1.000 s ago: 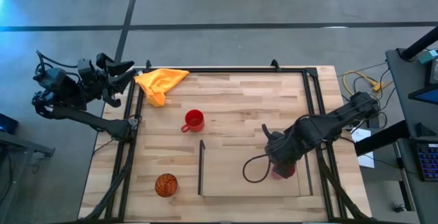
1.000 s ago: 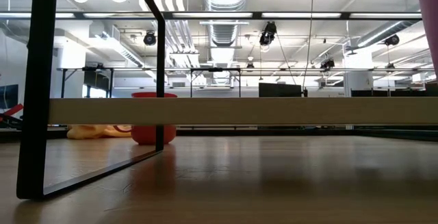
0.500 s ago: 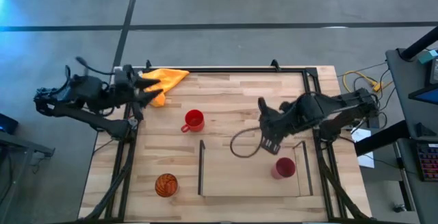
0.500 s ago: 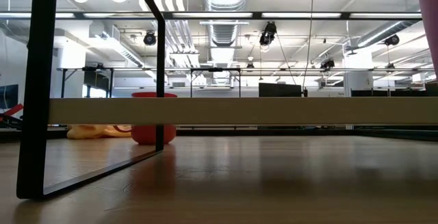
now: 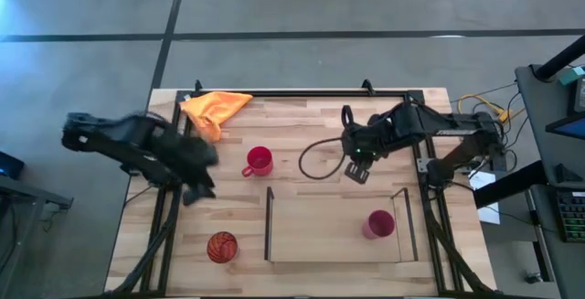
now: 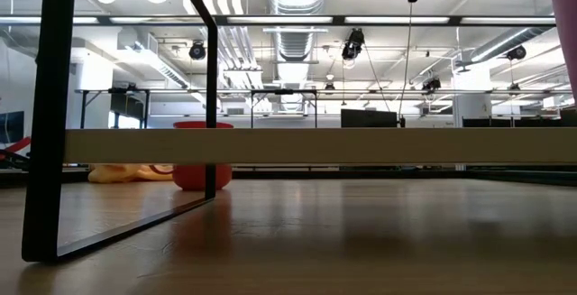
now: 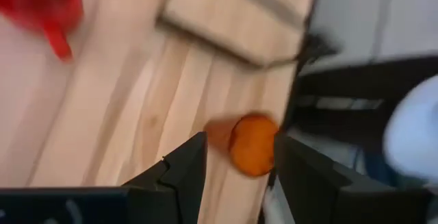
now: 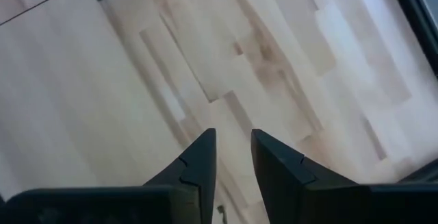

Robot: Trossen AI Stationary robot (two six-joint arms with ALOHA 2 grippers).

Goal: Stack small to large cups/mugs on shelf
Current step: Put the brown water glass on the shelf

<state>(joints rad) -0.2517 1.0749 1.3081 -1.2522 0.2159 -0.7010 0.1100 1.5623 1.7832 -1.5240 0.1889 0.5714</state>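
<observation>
The magenta tumbler (image 5: pixel 377 223) is seen upright on the shelf (image 5: pixel 320 230), near its right end panel. The right gripper (image 5: pixel 358 159) is held above the counter (image 5: pixel 311 121) beyond the shelf, fingers narrowly parted, empty. The left gripper (image 5: pixel 196 185) is coming down toward the orange cup (image 5: pixel 221 246), open and empty.

Tumbler (image 5: pixel 377 224) on shelf (image 5: pixel 329 230); mug (image 5: pixel 259 161) behind, left.
</observation>
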